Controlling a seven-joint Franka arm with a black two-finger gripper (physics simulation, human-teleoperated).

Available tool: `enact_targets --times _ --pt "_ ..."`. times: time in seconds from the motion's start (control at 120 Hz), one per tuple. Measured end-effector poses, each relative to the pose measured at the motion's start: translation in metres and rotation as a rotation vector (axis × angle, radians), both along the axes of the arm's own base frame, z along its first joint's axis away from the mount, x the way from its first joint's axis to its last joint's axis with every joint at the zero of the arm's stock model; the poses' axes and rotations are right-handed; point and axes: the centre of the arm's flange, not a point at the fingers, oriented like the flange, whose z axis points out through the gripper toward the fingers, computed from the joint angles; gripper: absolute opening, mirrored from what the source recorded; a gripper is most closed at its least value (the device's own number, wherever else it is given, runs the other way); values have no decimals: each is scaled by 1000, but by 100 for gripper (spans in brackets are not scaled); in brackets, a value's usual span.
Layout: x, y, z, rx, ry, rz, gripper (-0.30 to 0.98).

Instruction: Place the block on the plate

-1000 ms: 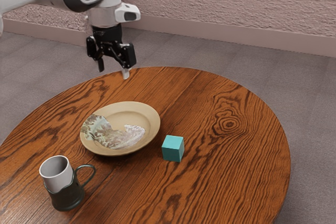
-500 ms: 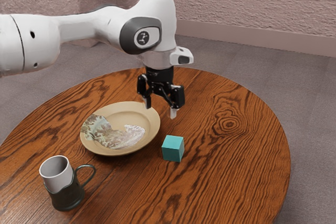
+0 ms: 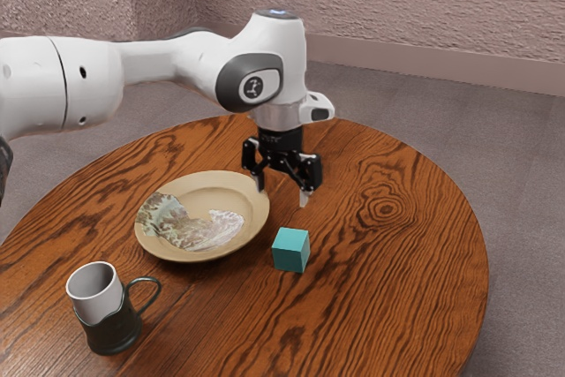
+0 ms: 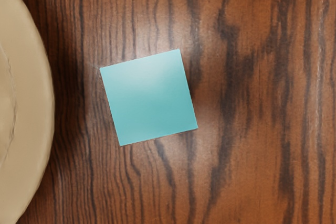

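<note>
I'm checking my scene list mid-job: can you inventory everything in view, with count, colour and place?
Block: one, teal, on the table, beside the plate with a gap between.
Plate: one, tan with a printed picture, on the table.
Mug: one, pale above and dark below, on the table, toward the exterior view's lower left.
Table: one, brown wood, under all three.
Floor: one, grey, around the table.
Walls: pinkish, behind, with a baseboard.
Arm: one, white and grey, from the exterior view's left.
Gripper: one, black, open, above the table.

The wrist view's edge cuts off the plate [image 4: 34,98].
</note>
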Motion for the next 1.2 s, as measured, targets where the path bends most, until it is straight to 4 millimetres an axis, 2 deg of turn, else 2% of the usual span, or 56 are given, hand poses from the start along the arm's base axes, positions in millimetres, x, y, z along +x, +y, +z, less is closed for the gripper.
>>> enact_targets --times 0.117,0.225,0.308,0.483,0.658,0.717,0.8,0.85,1.117,1.2 --pt "3 1 -9 38 -6 36 69" --pt "-5 -9 -7 51 -14 52 69" --pt "-9 -15 -14 35 0 52 69" --pt "-12 -41 -28 -4 0 9 69" --pt "-10 -48 -37 -24 -7 -9 69" --pt "-7 -43 -40 -27 -12 -6 68" --pt "4 -14 -42 -27 -15 21 69" --pt "8 -5 -44 -28 -16 24 69" --pt "17 17 -61 -49 -4 19 69" --pt "19 18 -67 -65 2 21 69"
